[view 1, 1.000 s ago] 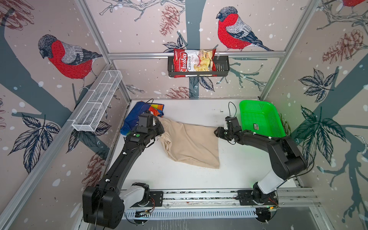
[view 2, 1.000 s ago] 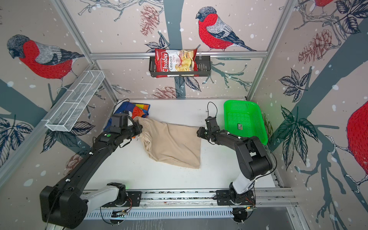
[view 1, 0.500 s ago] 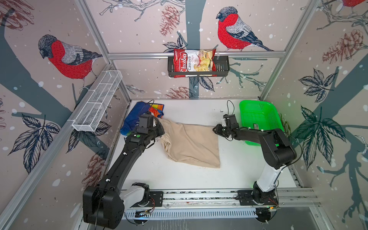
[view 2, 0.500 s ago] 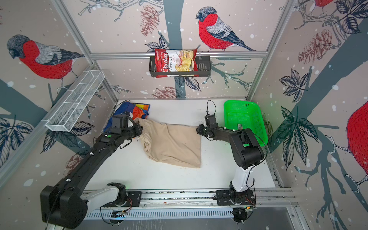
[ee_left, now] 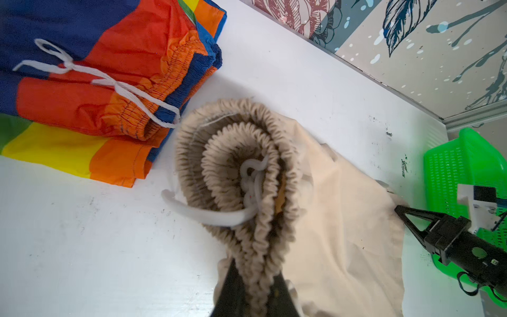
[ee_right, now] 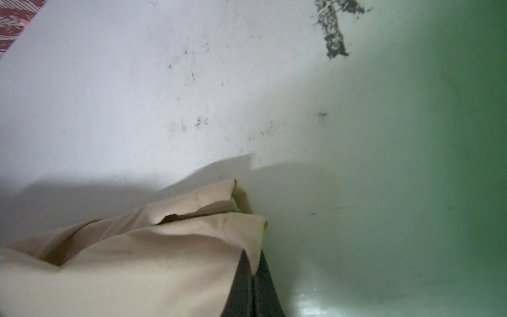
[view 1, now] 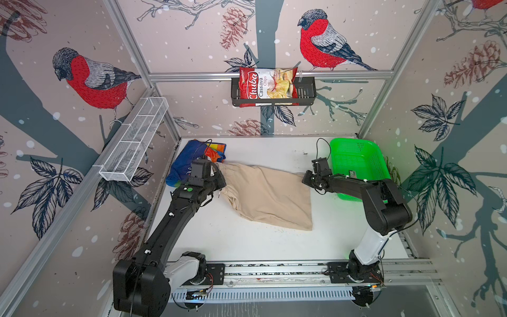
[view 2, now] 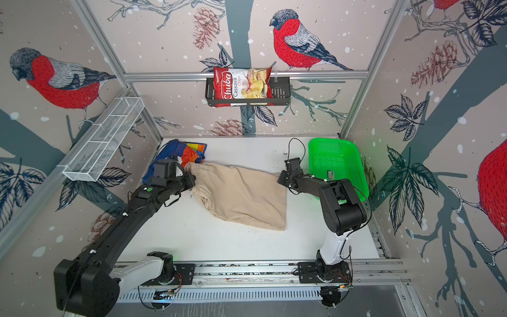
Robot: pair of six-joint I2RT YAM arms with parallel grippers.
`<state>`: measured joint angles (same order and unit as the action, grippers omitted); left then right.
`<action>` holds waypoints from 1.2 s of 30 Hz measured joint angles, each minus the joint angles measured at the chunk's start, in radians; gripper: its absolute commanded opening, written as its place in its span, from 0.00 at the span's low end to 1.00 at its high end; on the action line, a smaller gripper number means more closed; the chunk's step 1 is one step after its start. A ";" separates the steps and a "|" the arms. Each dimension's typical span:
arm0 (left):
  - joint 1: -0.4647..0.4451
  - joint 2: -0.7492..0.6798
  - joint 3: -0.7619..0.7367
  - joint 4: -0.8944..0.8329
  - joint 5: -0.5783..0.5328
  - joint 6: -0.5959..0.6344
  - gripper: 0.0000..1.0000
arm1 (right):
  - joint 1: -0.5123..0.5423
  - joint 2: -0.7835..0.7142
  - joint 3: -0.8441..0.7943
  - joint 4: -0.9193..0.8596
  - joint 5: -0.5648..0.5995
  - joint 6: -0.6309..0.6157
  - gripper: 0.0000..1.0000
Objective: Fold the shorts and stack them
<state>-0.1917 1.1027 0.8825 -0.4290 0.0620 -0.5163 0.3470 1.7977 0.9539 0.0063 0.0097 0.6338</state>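
While the rainbow shorts (view 1: 197, 160) lie apparently folded at upper left, the beige shorts (view 1: 270, 197) sprawl mid-frame, left pincer (view 1: 221, 179) clamped on their waistband (ee_left: 247, 170), right pincer (view 1: 305, 179) pinching a hem corner (ee_right: 241, 203), their folding and stacking unfinished.

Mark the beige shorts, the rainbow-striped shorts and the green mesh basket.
Plain beige drawstring shorts (view 1: 270, 197): in a top view, middle of the fabric.
Thin rainbow-striped shorts (ee_left: 55, 96): left wrist view, orange-red stripe.
Green plastic mesh basket (view 2: 336, 162): in a top view, bare floor.
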 measured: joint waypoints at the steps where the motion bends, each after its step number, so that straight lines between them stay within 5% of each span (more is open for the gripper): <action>1: 0.000 -0.011 -0.006 -0.009 -0.013 0.002 0.00 | -0.001 0.006 0.008 -0.008 0.016 0.000 0.04; 8: 0.000 -0.036 -0.040 -0.036 -0.062 0.018 0.00 | -0.015 0.021 0.047 -0.038 0.094 -0.008 0.15; 14: 0.001 -0.025 -0.043 -0.047 -0.068 0.024 0.00 | -0.029 0.017 0.067 -0.046 0.127 -0.033 0.35; 23: 0.001 0.037 0.056 -0.062 -0.030 0.026 0.00 | 0.191 -0.201 0.038 -0.039 0.138 -0.077 0.43; 27: 0.001 0.082 0.130 -0.096 -0.005 0.026 0.00 | 0.298 -0.219 -0.009 0.022 0.112 -0.079 0.32; 30: 0.000 0.103 0.177 -0.106 0.017 0.027 0.00 | 0.358 -0.143 0.008 0.063 0.071 -0.068 0.03; 36: -0.014 0.126 0.225 -0.146 0.043 0.038 0.00 | 0.436 0.134 0.208 0.098 -0.049 -0.051 0.00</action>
<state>-0.2054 1.2282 1.1072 -0.5751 0.1047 -0.4786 0.7830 1.9316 1.1622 0.1047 -0.0391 0.5831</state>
